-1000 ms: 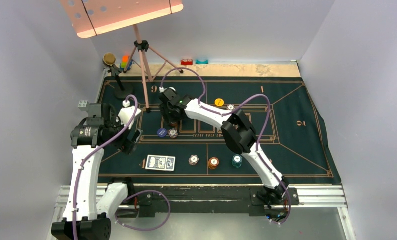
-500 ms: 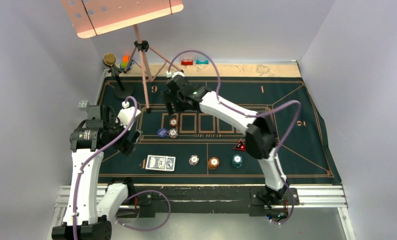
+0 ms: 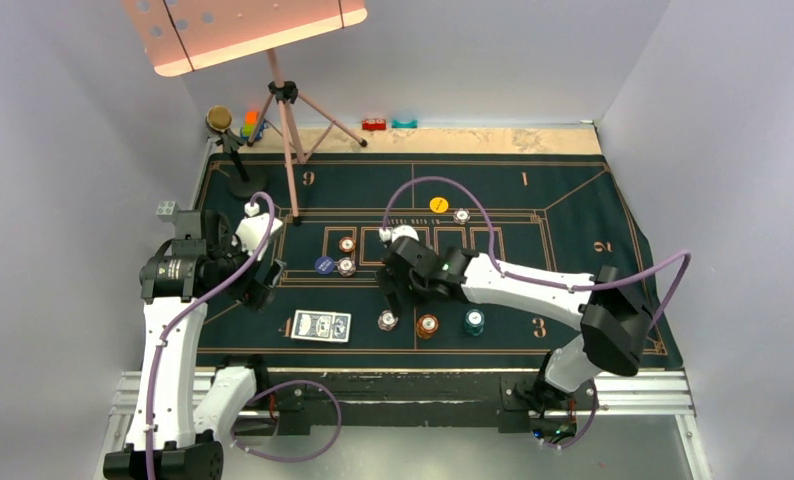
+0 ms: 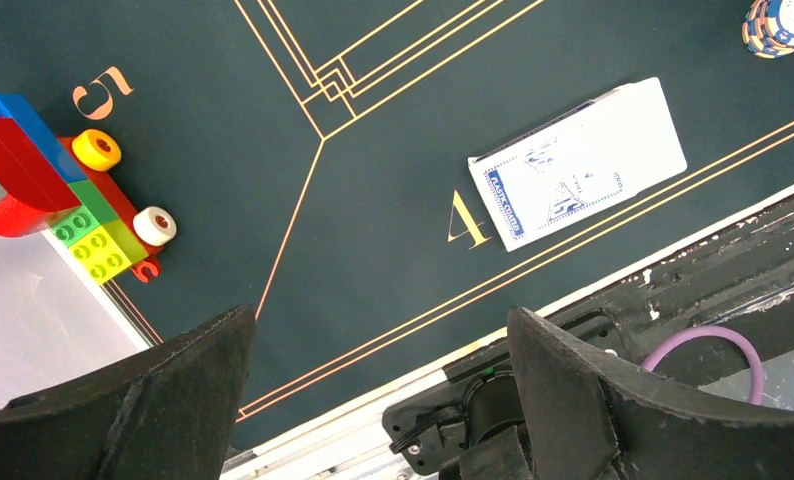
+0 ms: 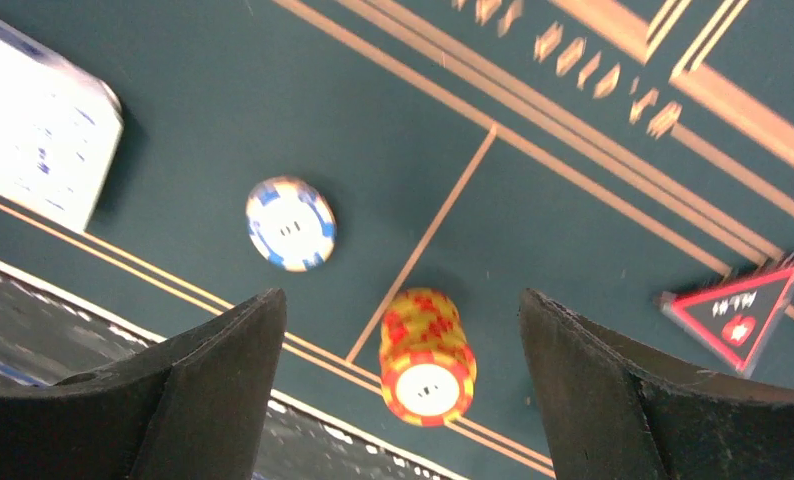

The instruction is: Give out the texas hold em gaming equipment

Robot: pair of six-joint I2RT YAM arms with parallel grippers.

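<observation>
My right gripper point(image 3: 393, 292) point(image 5: 401, 300) is open and empty, low over the front middle of the mat. Below it stand an orange chip stack point(image 5: 428, 355) point(image 3: 428, 325) and a white chip stack point(image 5: 291, 223) point(image 3: 388, 320). A teal stack point(image 3: 473, 322) stands to their right. The red triangular marker point(image 5: 738, 310) lies to the right; the arm hides it from above. The blue-backed card deck point(image 3: 321, 325) point(image 4: 578, 165) lies front left. A blue disc point(image 3: 323, 265) and two chips point(image 3: 346, 255) lie mid-left; a yellow disc point(image 3: 438, 204) and a chip point(image 3: 461, 215) lie further back. My left gripper point(image 3: 263, 280) point(image 4: 381, 320) is open and empty.
Stacked toy blocks point(image 4: 53, 190) sit at the mat's left edge. A tripod stand point(image 3: 288, 150) and a small black stand point(image 3: 231, 150) rise at the back left. Red point(image 3: 373, 124) and teal point(image 3: 405, 123) items sit behind the mat. The metal rail point(image 3: 423, 385) runs along the front.
My right arm swung from the back left of the mat to the front middle, leaving a chip behind the blue disc. The left arm has not moved.
</observation>
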